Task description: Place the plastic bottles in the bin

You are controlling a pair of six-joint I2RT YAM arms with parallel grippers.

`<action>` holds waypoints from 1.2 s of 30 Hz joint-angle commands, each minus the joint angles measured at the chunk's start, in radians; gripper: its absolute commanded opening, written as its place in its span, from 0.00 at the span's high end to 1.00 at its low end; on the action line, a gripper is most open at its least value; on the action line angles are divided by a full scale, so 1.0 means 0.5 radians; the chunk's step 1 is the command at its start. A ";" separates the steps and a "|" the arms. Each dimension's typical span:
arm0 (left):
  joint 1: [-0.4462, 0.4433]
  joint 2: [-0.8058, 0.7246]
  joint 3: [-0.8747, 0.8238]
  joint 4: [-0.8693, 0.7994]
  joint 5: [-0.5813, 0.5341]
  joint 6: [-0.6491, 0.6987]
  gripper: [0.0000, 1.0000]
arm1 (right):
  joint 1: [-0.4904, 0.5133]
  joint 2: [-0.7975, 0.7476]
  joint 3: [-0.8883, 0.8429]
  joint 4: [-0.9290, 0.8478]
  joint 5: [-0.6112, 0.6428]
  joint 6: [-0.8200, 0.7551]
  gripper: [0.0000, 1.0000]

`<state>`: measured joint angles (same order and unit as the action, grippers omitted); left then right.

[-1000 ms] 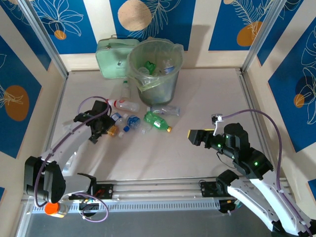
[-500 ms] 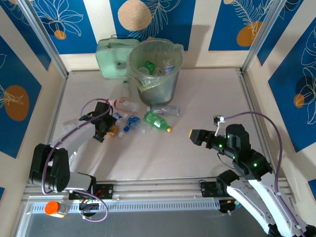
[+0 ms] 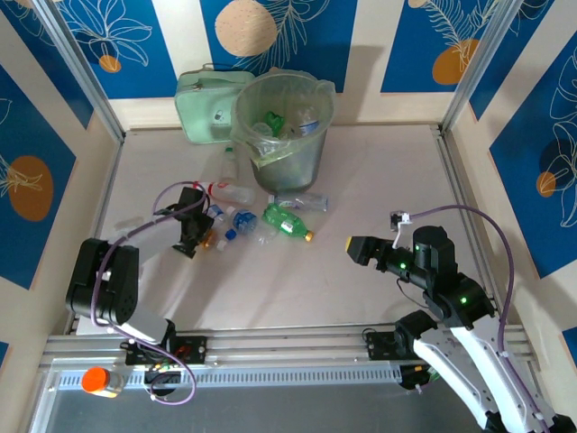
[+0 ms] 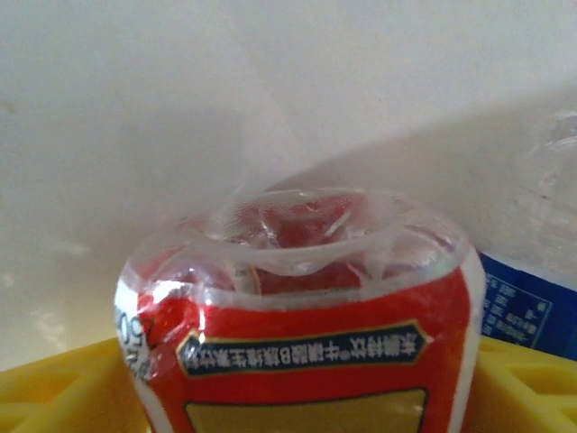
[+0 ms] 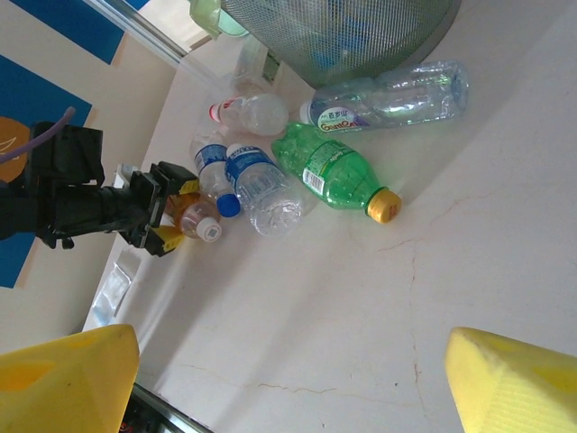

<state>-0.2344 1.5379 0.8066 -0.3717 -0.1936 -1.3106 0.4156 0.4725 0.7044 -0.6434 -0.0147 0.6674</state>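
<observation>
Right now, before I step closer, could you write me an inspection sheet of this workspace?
Surface: pale table, things lying left of centre.
Job's things: bin at the back; at least six bottles lying before it, more inside; the loose ones include a green bottle and a brown bottle.
Clutter: pale green case beside the bin; orange object at the near left corner.
Pincers: left pincer around the brown bottle, grip uncertain; right pincer open, holding nothing.
Cables: purple cable on the left arm, another on the right.
Surroundings: blue leaf-pattern walls; metal rail in front.
</observation>
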 commanded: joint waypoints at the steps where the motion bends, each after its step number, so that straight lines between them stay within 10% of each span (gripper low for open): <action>1: 0.025 0.031 -0.029 0.035 0.075 -0.009 0.33 | -0.017 -0.019 0.006 0.007 -0.066 0.021 0.12; 14: 0.003 -0.641 -0.047 -0.199 0.161 0.393 0.46 | -0.038 -0.016 0.145 -0.057 -0.076 -0.005 0.12; 28: -0.358 -1.452 0.108 0.394 1.257 1.953 0.54 | -0.040 0.178 0.274 0.113 -0.266 -0.014 0.13; 36: -0.806 -1.486 0.112 0.472 1.268 2.654 0.58 | -0.010 0.396 0.432 0.318 -0.531 -0.077 0.13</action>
<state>-0.5949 0.7948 0.8429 -0.1925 0.3870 -0.1848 0.4015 0.6449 0.8700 -0.5560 -0.1932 0.6571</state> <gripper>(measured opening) 0.554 0.871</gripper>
